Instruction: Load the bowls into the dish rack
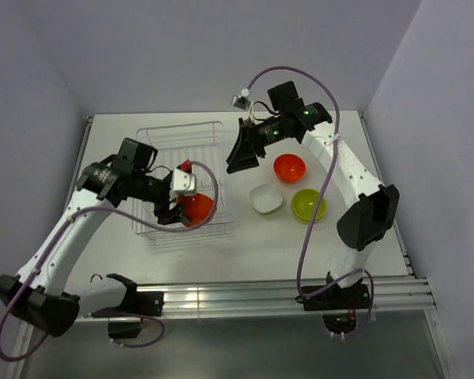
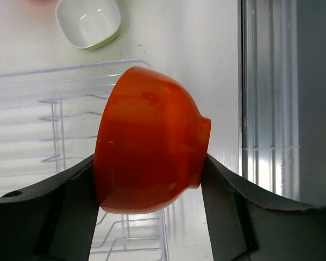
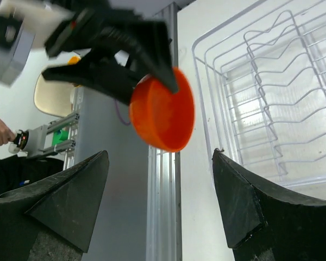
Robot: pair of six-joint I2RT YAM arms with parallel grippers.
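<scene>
Both fingers of the left gripper (image 2: 151,185) are clamped on an orange-red bowl (image 2: 152,136), one on each side, with the bowl tipped on its side and no slip showing. From the top view it hangs over the near right corner of the dish rack (image 1: 178,146). It is clear of the wires.

Step in hand, as I read it: seat this bowl in a ridged row.
- Line the rim up with a gap between ridges and keep it on edge.
- Lower until the wire takes the weight, and only then release. The plastic is glossy, so it will likely roll or skid if dropped.
- Avoid the low side wall. The bowl is close to the right rim, so move inward before descending.

The right gripper (image 1: 243,162) has its jaws wide and empty. It hovers just off the rack's far right side, so the two arms should stay apart over the rack.

Three bowls wait on the table (image 1: 261,253), right of the rack: orange-red one (image 1: 289,166), white one (image 1: 265,197), green one (image 1: 308,205). All sit upright and close together, so it will be tight to pick one without nudging its neighbours.
</scene>
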